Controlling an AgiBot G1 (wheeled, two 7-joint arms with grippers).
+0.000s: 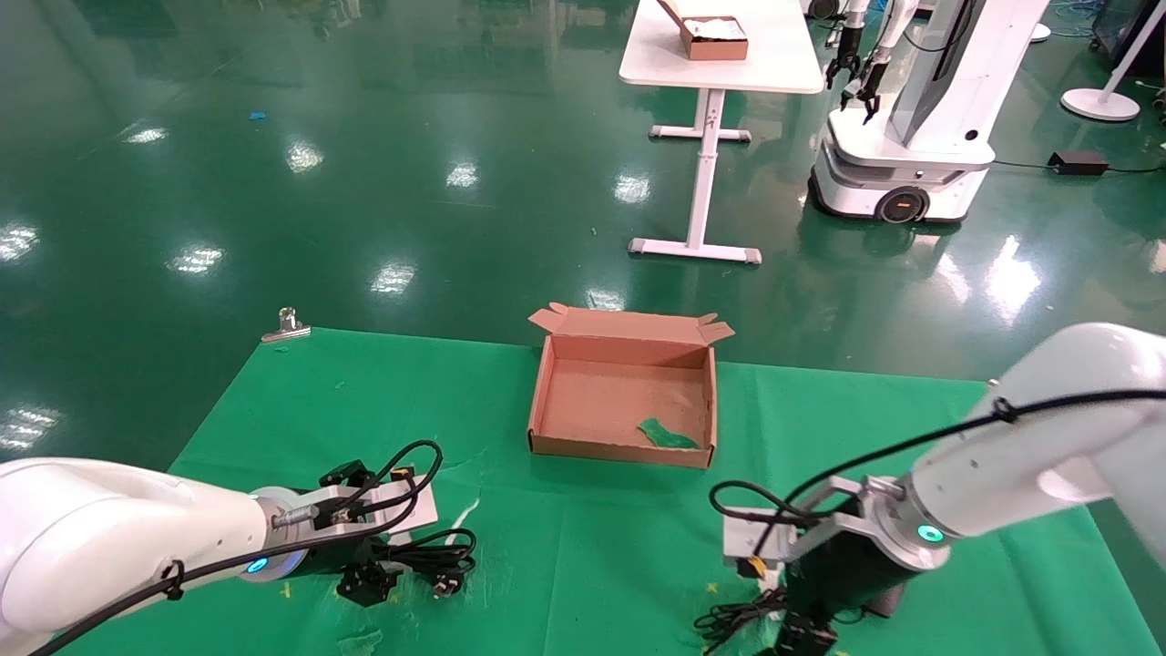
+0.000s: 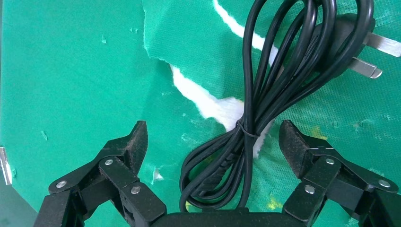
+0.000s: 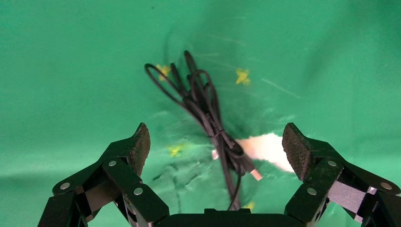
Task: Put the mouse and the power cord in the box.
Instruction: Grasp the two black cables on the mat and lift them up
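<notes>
A tabletop [image 1: 583, 547] covered in green cloth is seen from above, with a shallow brown cardboard box [image 1: 622, 446] set near the middle of its far edge. The box is open, its small flaps folded outward along the far wall, and a scrap of green material [image 1: 668, 435] lies on its floor near the right front corner.

The left gripper [image 2: 213, 142] is held low over the near left part of the tabletop with its jaws spread wide. Between them the power cord [image 2: 265, 99] lies on the cloth, bundled in long loops and cinched by a thin tie, its chunky black plug [image 2: 347, 45] with flat metal pins pointing away from the gripper. Nothing is gripped; the pads [image 2: 137, 142] stand clear of the cable on both sides. The cloth beneath the cord is torn, and white surface is exposed along the rip [image 2: 213, 106].

The right gripper [image 3: 215, 146] is positioned over the near right part of the tabletop, also opened wide and holding nothing. A thinner black wire [image 3: 203, 104] lies coiled on the cloth ahead of it, running down between the jaws beside a small white patch. Whether the mouse itself is in sight cannot be told from any view.

Beyond the tabletop, on the glossy green floor, a white table [image 1: 720, 46] carries a smaller brown box [image 1: 710, 36], and another white robot [image 1: 911, 128] is parked beside it.
</notes>
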